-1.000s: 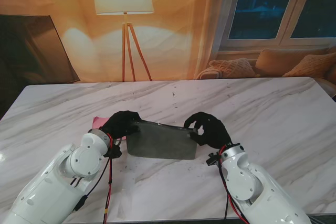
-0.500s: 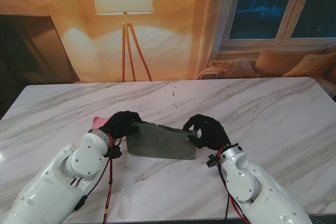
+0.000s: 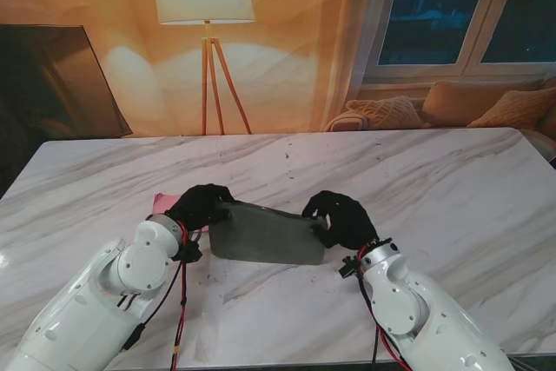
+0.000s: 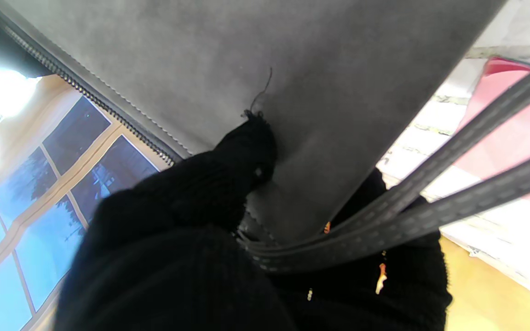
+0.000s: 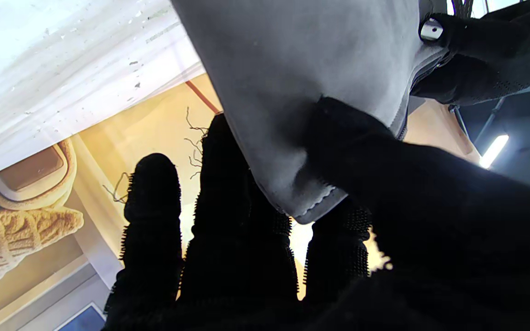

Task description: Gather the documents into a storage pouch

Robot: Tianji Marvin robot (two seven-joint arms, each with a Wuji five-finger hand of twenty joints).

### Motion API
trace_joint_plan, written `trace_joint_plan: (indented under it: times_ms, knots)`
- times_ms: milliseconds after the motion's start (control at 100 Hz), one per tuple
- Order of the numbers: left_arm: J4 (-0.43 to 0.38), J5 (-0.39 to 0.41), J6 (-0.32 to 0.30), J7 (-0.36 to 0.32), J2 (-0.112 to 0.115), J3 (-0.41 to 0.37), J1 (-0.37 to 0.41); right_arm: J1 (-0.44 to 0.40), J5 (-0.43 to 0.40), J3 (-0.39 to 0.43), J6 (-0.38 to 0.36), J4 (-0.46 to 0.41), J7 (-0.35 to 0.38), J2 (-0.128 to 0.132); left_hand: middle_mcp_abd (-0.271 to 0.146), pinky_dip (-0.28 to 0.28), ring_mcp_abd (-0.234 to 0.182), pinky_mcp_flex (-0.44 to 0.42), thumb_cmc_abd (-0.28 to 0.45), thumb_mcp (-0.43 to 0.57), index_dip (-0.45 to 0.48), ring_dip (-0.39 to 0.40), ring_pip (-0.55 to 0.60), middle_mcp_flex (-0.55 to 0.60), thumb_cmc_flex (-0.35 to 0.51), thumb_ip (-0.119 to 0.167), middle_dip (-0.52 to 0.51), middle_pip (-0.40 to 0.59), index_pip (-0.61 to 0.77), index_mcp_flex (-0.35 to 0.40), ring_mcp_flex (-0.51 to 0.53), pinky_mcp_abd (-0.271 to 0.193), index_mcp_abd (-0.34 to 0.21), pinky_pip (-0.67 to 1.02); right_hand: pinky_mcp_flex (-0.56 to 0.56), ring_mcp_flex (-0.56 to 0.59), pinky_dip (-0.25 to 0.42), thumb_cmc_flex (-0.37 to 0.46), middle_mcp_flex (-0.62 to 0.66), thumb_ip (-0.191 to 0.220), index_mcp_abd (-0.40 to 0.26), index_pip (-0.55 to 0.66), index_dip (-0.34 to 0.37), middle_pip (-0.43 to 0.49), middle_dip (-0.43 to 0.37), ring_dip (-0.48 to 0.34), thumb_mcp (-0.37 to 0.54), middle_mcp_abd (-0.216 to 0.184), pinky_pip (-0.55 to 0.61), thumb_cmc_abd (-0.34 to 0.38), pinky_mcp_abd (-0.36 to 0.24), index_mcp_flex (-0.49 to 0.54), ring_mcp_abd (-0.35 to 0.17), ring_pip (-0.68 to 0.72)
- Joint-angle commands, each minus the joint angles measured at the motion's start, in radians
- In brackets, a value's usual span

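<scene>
Grey pouch (image 3: 267, 233) held up off tabletop (image 3: 434, 180) betw both hands. L hand (image 3: 201, 204) fingers clamped on its end, R hand (image 3: 341, 217) pinching opp corner; R has crept slightly inward since 1 s ago, regripping prob. Pink document (image 3: 162, 202) mostly hidden behind L hand; pouch opening not readable

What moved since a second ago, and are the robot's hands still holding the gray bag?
Very little moved. The right hand slid slightly nearer to me along the end of the gray pouch, and that end dipped a touch. Nothing was grabbed or let go. The left hand still grips the pouch's other end, and the pink document still lies on the table beside that hand.
</scene>
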Motion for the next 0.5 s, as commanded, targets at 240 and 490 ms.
trace_joint_plan:
  times_ms: [240,490]
  knots:
    - [0.009,-0.016,0.019,-0.001,-0.009,0.007,-0.014,-0.025,0.025,0.014,-0.019,-0.021,-0.001,-0.012,0.018,0.030,0.106,-0.012,0.013,0.024,0.017,0.011,0.044,0.037,0.023,-0.014,-0.008,0.035,0.026,0.043,0.037,-0.019,0.009,0.016,-0.002,0.019,-0.027,0.076,0.005,0.033,-0.037,-0.007,-0.046,0.011,0.005,-0.011,0.045,-0.016,0.020,0.048,-0.026,0.101,-0.004,0.022]
    - [0.006,-0.023,0.020,-0.005,-0.009,-0.002,-0.021,-0.022,-0.026,0.024,-0.037,-0.018,0.052,0.010,0.022,0.036,0.112,-0.012,0.014,0.023,0.016,0.011,0.048,0.037,0.025,-0.014,-0.012,0.039,0.025,0.042,0.038,-0.015,0.014,0.019,-0.052,-0.042,-0.027,-0.097,-0.023,-0.004,-0.038,-0.018,-0.298,-0.036,-0.012,-0.005,0.017,-0.013,-0.015,0.009,-0.020,0.040,-0.029,-0.001]
